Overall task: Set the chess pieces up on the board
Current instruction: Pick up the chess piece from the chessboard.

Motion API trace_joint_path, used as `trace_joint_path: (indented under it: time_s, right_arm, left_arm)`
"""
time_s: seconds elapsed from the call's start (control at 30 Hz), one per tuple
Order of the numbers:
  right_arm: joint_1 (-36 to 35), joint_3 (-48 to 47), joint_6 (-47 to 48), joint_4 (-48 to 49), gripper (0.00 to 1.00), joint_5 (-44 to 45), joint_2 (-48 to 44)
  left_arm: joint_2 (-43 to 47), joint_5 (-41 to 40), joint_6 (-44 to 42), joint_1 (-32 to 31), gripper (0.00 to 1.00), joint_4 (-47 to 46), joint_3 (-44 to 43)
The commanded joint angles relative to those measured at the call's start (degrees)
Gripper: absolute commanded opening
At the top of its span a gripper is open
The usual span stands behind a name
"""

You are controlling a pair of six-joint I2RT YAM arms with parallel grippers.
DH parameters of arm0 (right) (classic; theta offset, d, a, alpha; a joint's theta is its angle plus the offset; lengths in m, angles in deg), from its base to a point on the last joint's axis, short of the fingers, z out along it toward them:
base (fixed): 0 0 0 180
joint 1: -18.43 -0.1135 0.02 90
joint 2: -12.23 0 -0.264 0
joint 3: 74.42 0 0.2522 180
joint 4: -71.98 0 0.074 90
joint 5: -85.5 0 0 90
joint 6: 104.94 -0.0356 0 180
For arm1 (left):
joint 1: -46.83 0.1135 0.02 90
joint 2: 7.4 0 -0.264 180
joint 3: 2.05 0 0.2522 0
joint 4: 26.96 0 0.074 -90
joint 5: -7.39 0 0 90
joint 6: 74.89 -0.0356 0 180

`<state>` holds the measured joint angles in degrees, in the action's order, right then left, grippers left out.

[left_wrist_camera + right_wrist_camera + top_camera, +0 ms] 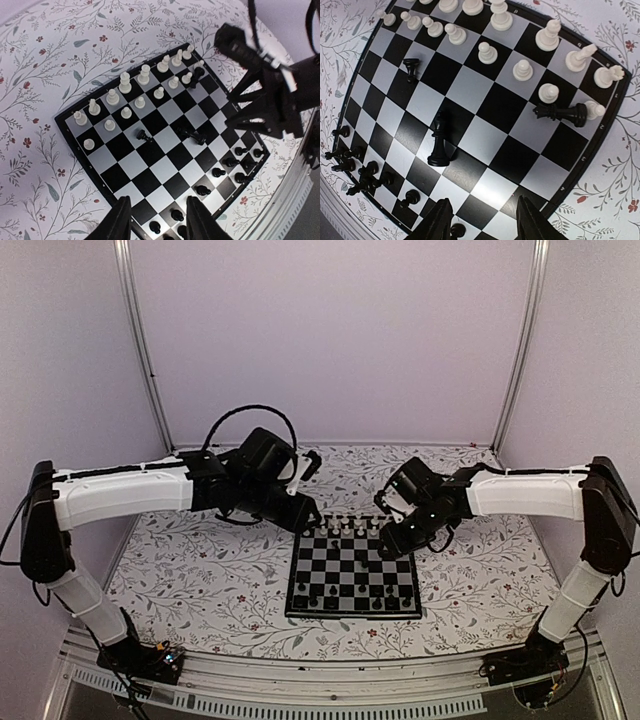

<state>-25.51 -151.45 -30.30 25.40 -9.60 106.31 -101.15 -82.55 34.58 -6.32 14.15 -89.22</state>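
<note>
A black chess piece (560, 113) is seen toppled on the board (555, 165), near its far right corner, base just beside a white pawn (594, 109), long axis across the right wrist view. It lies ahead and right of the right fingers (527, 220), held apart and empty. The left fingers (121, 220), likewise apart, are farther off.

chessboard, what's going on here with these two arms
A chess setup is under way on the board. The white pieces stand in two rows along its far side. The black pieces are mostly bunched at the near edge; two lie mid-board, and one black piece lies on its side among the whites. The left gripper and right gripper hover above, open and empty.
</note>
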Motion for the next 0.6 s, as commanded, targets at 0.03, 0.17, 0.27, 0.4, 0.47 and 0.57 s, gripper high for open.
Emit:
trace_joint_path:
  time_s: [0.03,0.17,0.27,0.4,0.47,0.57]
  right_arm:
    - [-2.37,-5.81,1.03,-0.62,0.48,-0.31,7.59]
    - [-2.96,-9.67,1.54,-0.94,0.49,-0.78,12.18]
    - [-3.26,-12.04,1.98,-1.64,0.49,-0.75,15.01]
    - [-3.50,-14.27,2.33,-3.35,0.49,-0.24,17.67]
    - [-3.71,-14.82,2.51,-4.31,0.49,0.29,18.48]
    - [-4.22,-14.98,2.85,-5.51,0.49,0.45,19.04]
  left_arm:
    - [3.82,4.04,5.67,3.19,0.41,-2.86,1.60]
    - [3.87,5.89,6.12,4.44,0.41,-3.53,2.47]
    - [3.59,6.20,5.97,4.83,0.41,-3.06,2.26]
    - [3.38,6.51,6.02,5.31,0.41,-2.92,2.21]
    - [3.26,6.78,6.05,5.50,0.41,-2.89,2.30]
    - [2.96,7.02,6.03,5.75,0.41,-2.90,2.39]
